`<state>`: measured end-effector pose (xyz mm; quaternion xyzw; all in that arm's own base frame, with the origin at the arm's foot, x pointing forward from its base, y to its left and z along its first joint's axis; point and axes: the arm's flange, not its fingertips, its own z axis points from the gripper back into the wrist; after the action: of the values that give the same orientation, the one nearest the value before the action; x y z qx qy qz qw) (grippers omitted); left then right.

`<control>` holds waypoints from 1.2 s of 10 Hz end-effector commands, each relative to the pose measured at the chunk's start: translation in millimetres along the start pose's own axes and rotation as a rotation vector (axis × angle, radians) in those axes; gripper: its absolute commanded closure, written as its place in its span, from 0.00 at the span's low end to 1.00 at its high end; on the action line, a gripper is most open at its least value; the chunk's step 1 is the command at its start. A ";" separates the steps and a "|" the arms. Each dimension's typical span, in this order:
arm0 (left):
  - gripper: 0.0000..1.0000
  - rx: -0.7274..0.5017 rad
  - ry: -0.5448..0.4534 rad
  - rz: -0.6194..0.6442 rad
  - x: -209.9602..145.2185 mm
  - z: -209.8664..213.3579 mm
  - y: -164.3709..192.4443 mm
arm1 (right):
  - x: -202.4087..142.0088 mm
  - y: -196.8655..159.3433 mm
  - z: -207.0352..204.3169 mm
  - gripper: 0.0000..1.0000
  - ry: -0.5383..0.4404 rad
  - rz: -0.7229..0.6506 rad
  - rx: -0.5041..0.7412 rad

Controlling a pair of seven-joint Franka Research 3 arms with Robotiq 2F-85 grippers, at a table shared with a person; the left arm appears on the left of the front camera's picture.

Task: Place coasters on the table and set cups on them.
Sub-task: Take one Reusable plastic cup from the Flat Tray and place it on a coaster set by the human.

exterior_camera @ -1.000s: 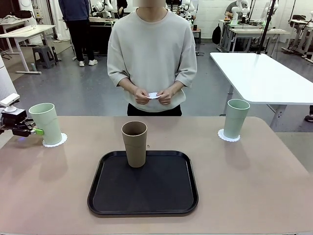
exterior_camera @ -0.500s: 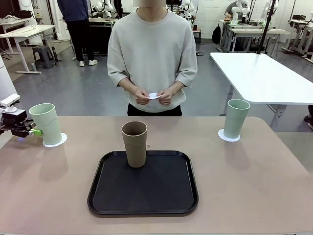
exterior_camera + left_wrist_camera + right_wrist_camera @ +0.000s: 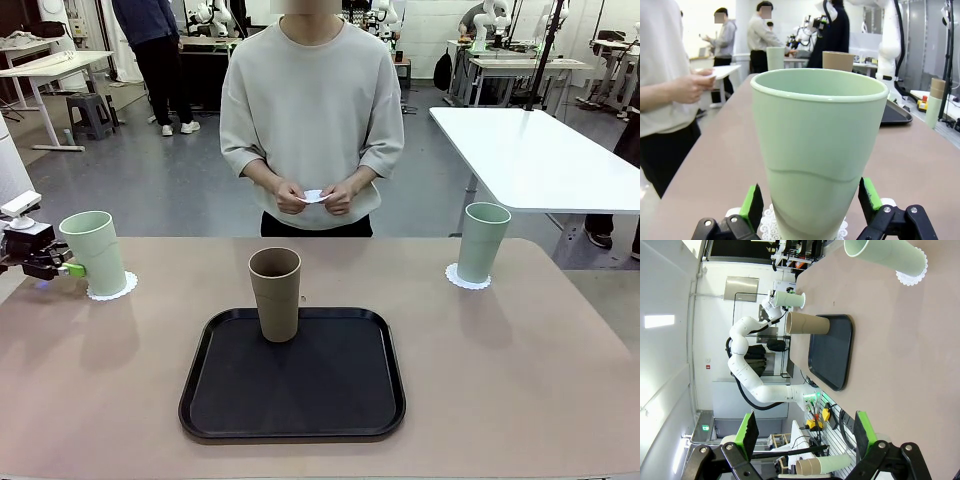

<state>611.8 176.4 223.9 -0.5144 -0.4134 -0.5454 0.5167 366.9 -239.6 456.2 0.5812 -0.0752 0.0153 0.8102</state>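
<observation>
A mint cup (image 3: 92, 252) stands upright on a lacy white coaster (image 3: 112, 288) at the table's (image 3: 520, 380) far left. My left gripper (image 3: 72, 268) is open just left of it. In the left wrist view that cup (image 3: 817, 150) rises between the green pads (image 3: 752, 205), which flank its base without squeezing. A second mint cup (image 3: 483, 242) stands on its coaster (image 3: 467, 278) at the right. The brown cup (image 3: 275, 294) stands on the black tray (image 3: 340, 400). The person holds another coaster (image 3: 315, 195) in both hands. My right gripper (image 3: 805, 435) hangs open, holding nothing, well back from the right mint cup (image 3: 885, 257).
The tray sits mid-table toward the near edge. The person stands at the far side, hands at waist height above the table's edge. A white-topped table (image 3: 540, 150) stands behind on the right. Bare tabletop lies between the tray and each mint cup.
My left gripper has eased slightly leftward, away from the left mint cup. The cups, the tray and the person's hands stay where they were.
</observation>
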 end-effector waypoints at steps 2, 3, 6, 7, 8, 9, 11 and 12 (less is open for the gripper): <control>0.00 -0.034 0.016 0.012 3.0 7.3 2.5 | 0.1 1.1 0.3 0.00 -0.001 -0.015 -0.001; 0.00 -0.044 0.020 0.006 2.8 8.2 1.7 | 0.1 1.1 0.3 0.00 -0.001 -0.015 -0.001; 0.00 -0.069 0.035 0.000 1.8 11.7 -1.7 | 0.1 1.1 0.3 0.00 -0.001 -0.015 -0.001; 0.00 -0.068 0.036 -0.002 1.8 12.9 -2.3 | 0.1 1.1 0.3 0.00 -0.001 -0.015 -0.001; 0.00 -0.065 0.038 -0.007 2.2 15.2 -3.1 | 0.1 1.1 0.3 0.00 -0.001 -0.015 -0.001; 0.00 -0.055 0.038 -0.010 2.9 18.3 -4.1 | 0.1 1.1 0.3 0.00 -0.001 -0.015 -0.001; 0.00 -0.035 0.037 -0.016 4.0 22.9 -4.5 | 0.1 1.1 0.3 0.00 -0.001 -0.015 -0.001; 0.00 -0.025 0.041 -0.016 4.3 24.3 -4.1 | 0.1 1.1 0.3 0.00 -0.001 -0.015 -0.001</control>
<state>607.3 197.9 229.8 -0.5090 -0.3972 -0.5593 0.5199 366.9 -239.6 456.2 0.5811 -0.0752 0.0153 0.8102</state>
